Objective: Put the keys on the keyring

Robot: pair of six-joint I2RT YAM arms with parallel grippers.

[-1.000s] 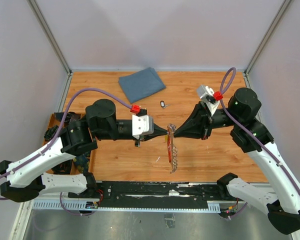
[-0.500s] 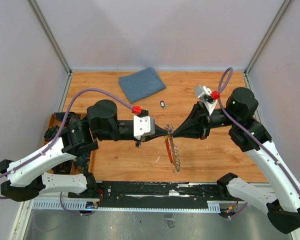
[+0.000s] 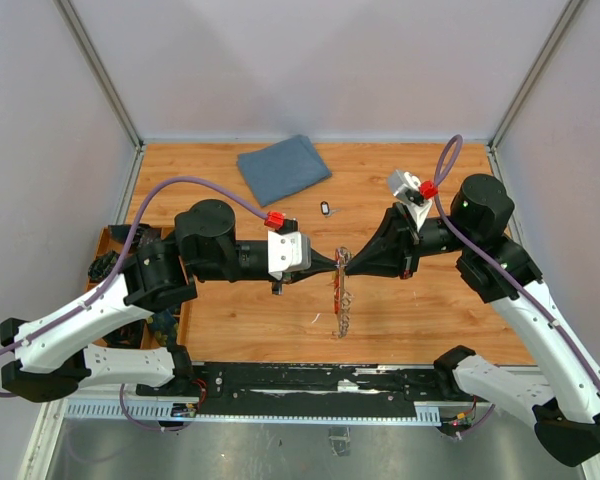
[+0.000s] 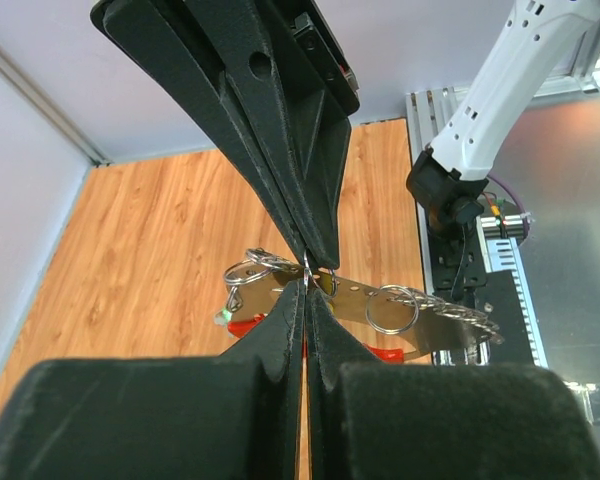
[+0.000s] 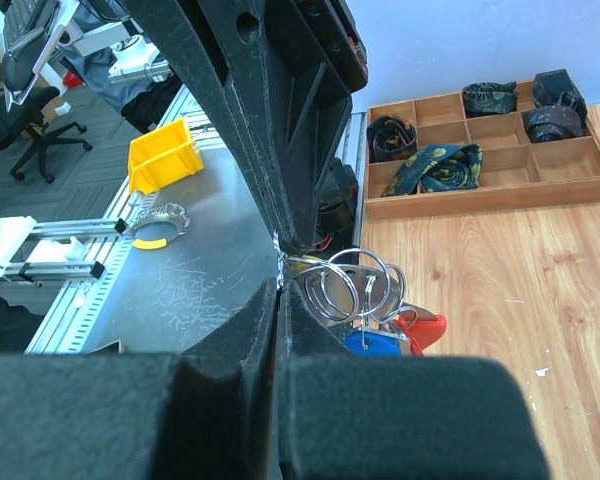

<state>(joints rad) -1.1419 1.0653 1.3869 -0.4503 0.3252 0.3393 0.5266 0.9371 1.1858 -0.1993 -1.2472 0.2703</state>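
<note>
Both grippers meet tip to tip above the table's middle. My left gripper (image 3: 336,262) is shut on a thin silver ring of the keyring (image 3: 339,300), which hangs below with its red carabiner and chain. My right gripper (image 3: 348,263) is shut on the same bunch from the other side. In the left wrist view the shut gripper (image 4: 307,275) pinches the ring wire; split rings (image 4: 392,308), chain and red carabiner (image 4: 385,352) lie beyond it. In the right wrist view the shut gripper (image 5: 281,278) holds the rings (image 5: 352,285); a blue key (image 5: 372,343) hangs on them beside the red carabiner (image 5: 423,327).
A folded blue cloth (image 3: 283,168) lies at the back of the wooden table (image 3: 220,180). A small dark object (image 3: 325,208) lies near the centre back. A wooden tray (image 3: 108,262) of rolled ties stands at the left edge. A metal rail (image 3: 310,378) runs along the front.
The hanging chain and carabiner swung right, then back left under the fingertips. Both grippers stay shut tip to tip; the right arm shifted slightly left.
</note>
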